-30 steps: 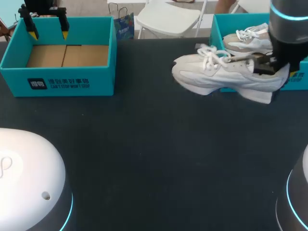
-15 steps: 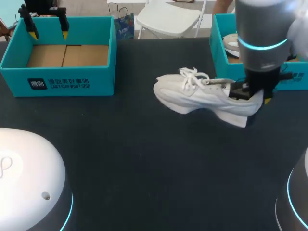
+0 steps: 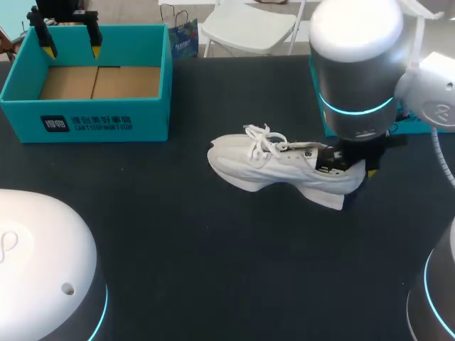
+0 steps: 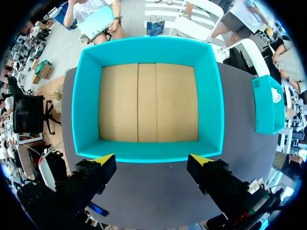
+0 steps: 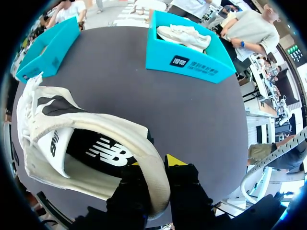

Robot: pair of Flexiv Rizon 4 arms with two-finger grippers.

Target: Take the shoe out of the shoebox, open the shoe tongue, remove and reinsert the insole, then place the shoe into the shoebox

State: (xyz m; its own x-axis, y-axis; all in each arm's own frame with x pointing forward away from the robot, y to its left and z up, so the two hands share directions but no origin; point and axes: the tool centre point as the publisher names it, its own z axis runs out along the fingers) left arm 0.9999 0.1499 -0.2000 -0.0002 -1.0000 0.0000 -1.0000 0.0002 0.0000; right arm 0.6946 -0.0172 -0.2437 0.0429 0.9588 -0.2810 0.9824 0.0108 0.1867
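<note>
A white shoe (image 3: pixel 277 165) with loose laces is toe-left at mid-table, low over or on the dark top; I cannot tell which. My right gripper (image 3: pixel 350 162) is shut on its heel collar. In the right wrist view the collar of the shoe (image 5: pixel 81 143) sits pinched in my right gripper (image 5: pixel 156 184), and the dark insole shows inside. The right teal shoebox (image 5: pixel 192 62) behind holds a second white shoe (image 5: pixel 184 36). My left gripper (image 3: pixel 69 39) hangs open over the left teal box (image 3: pixel 85 121). In its own view the left gripper (image 4: pixel 151 160) straddles the near wall of this box (image 4: pixel 86 105).
The left box holds nothing but its cardboard floor (image 4: pixel 148 103). My right arm hides most of the right shoebox (image 3: pixel 316 78) in the head view. Dark tabletop (image 3: pixel 213 249) stretches in front of the shoe.
My right arm has carried the shoe away from the right shoebox, leftward and nearer, down over mid-table. The left arm has not moved.
</note>
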